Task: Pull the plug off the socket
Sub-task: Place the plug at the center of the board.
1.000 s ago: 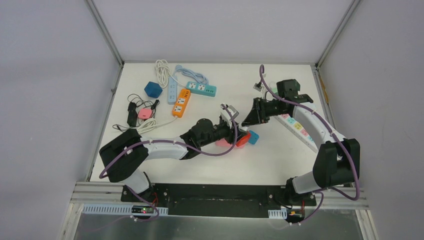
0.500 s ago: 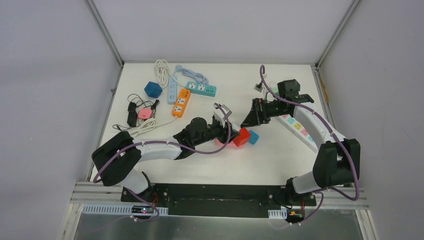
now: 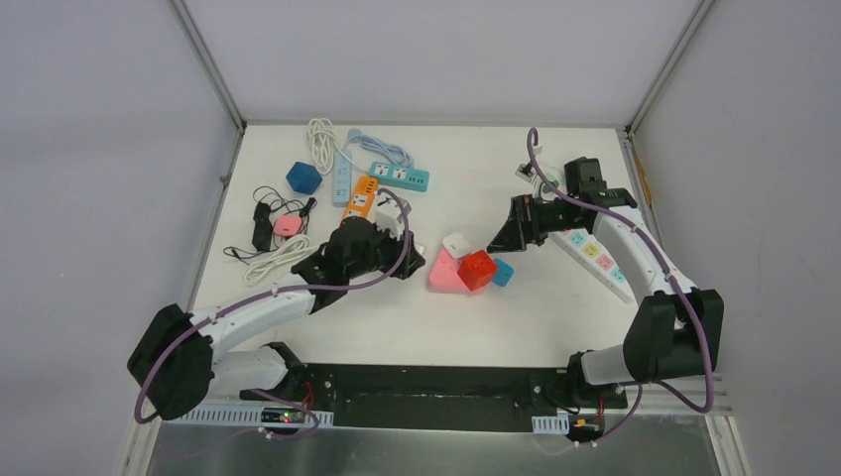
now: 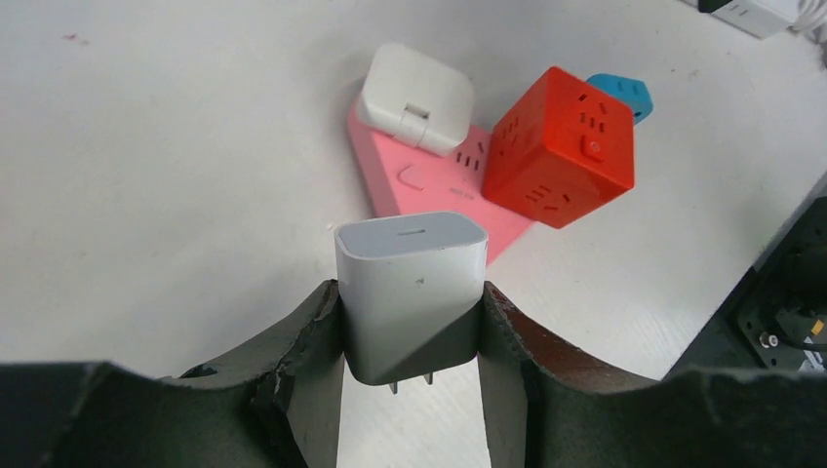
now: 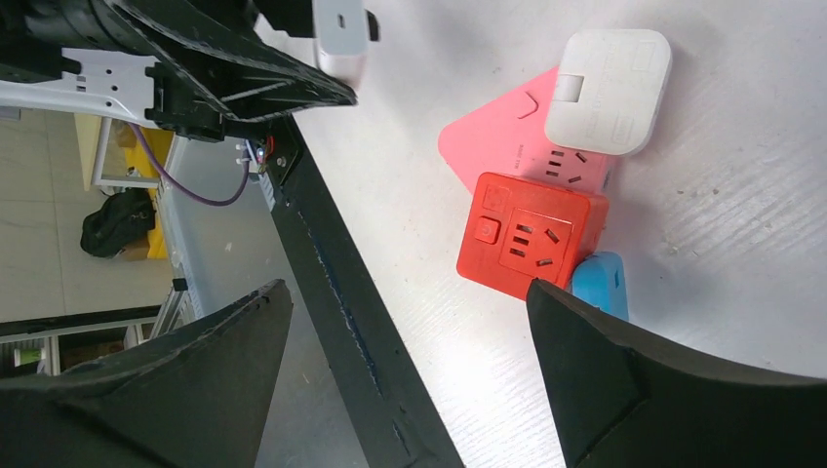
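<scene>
My left gripper point(image 4: 410, 292) is shut on a white plug point(image 4: 412, 278), whose two bare prongs point down, free of any socket. In the top view this gripper point(image 3: 402, 258) hangs left of the pink triangular socket point(image 3: 441, 275). The red cube socket point(image 3: 477, 269) rests against the pink one, with its empty holes facing up point(image 5: 531, 239). A second white plug point(image 4: 416, 97) sits in the pink socket. My right gripper point(image 5: 408, 288) is open just right of the red cube, holding nothing. The held plug point(image 5: 341, 34) shows at the top of the right wrist view.
A small blue socket point(image 3: 503, 272) lies against the red cube. A long white power strip point(image 3: 593, 253) lies under the right arm. Orange point(image 3: 360, 203), teal point(image 3: 400, 177) and white point(image 3: 341, 178) strips, a blue cube point(image 3: 303, 178) and coiled cables point(image 3: 283, 253) fill the back left.
My left gripper has drawn back to the left with the white plug, away from the red cube. The right gripper has opened.
</scene>
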Controlling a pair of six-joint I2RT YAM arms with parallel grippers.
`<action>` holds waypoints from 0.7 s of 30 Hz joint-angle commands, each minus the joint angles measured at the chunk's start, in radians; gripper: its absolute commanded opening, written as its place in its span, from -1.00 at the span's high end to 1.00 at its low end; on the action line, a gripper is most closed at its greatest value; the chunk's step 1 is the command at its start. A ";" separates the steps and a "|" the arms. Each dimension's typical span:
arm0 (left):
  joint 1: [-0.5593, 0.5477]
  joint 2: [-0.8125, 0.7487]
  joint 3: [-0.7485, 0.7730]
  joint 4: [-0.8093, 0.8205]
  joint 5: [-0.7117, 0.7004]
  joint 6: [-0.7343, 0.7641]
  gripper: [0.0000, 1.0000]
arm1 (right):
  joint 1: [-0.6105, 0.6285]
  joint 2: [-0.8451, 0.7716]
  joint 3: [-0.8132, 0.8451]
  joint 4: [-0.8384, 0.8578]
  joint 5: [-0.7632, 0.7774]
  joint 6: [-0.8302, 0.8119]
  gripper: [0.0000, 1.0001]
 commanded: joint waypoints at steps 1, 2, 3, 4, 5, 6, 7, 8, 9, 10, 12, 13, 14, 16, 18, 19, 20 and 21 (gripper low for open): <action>0.024 -0.129 -0.053 -0.167 -0.138 -0.022 1.00 | -0.005 -0.029 0.033 -0.003 0.022 -0.045 -0.87; 0.031 -0.152 -0.074 -0.172 -0.167 -0.038 1.00 | -0.006 -0.028 0.033 -0.003 0.027 -0.047 -0.87; 0.039 -0.171 -0.092 -0.173 -0.189 -0.052 1.00 | -0.005 -0.027 0.033 -0.003 0.031 -0.048 -0.87; 0.048 -0.185 -0.107 -0.192 -0.198 -0.068 1.00 | -0.005 -0.027 0.033 -0.003 0.036 -0.050 -0.87; 0.058 -0.194 -0.118 -0.206 -0.228 -0.083 1.00 | -0.005 -0.026 0.033 -0.003 0.041 -0.052 -0.87; 0.068 -0.198 -0.126 -0.223 -0.243 -0.096 1.00 | -0.004 -0.025 0.033 -0.003 0.043 -0.054 -0.88; 0.083 -0.198 -0.132 -0.236 -0.251 -0.109 1.00 | -0.006 -0.024 0.033 -0.003 0.046 -0.054 -0.87; 0.102 -0.197 -0.136 -0.247 -0.259 -0.123 1.00 | -0.006 -0.024 0.032 -0.003 0.048 -0.055 -0.88; 0.116 -0.194 -0.142 -0.256 -0.266 -0.139 1.00 | -0.006 -0.021 0.031 -0.003 0.050 -0.056 -0.88; 0.131 -0.190 -0.148 -0.263 -0.274 -0.155 1.00 | -0.006 -0.019 0.031 -0.003 0.052 -0.057 -0.88; 0.154 -0.181 -0.163 -0.268 -0.287 -0.192 1.00 | -0.006 -0.018 0.031 -0.003 0.055 -0.058 -0.88; 0.163 -0.178 -0.171 -0.269 -0.290 -0.205 1.00 | -0.006 -0.017 0.031 -0.003 0.054 -0.058 -0.88; 0.173 -0.174 -0.177 -0.271 -0.295 -0.218 1.00 | -0.006 -0.016 0.031 -0.003 0.054 -0.058 -0.88; 0.190 -0.171 -0.185 -0.284 -0.314 -0.240 1.00 | -0.008 -0.016 0.030 -0.004 0.055 -0.058 -0.89; 0.205 -0.172 -0.186 -0.315 -0.347 -0.261 1.00 | -0.007 -0.015 0.030 -0.003 0.052 -0.058 -0.89; 0.210 -0.173 -0.188 -0.329 -0.363 -0.268 1.00 | -0.007 -0.016 0.030 -0.003 0.051 -0.058 -0.89; 0.217 -0.174 -0.187 -0.345 -0.380 -0.275 1.00 | -0.008 -0.018 0.030 -0.003 0.051 -0.058 -0.89; 0.224 -0.176 -0.187 -0.361 -0.396 -0.284 1.00 | -0.008 -0.017 0.030 -0.002 0.051 -0.058 -0.89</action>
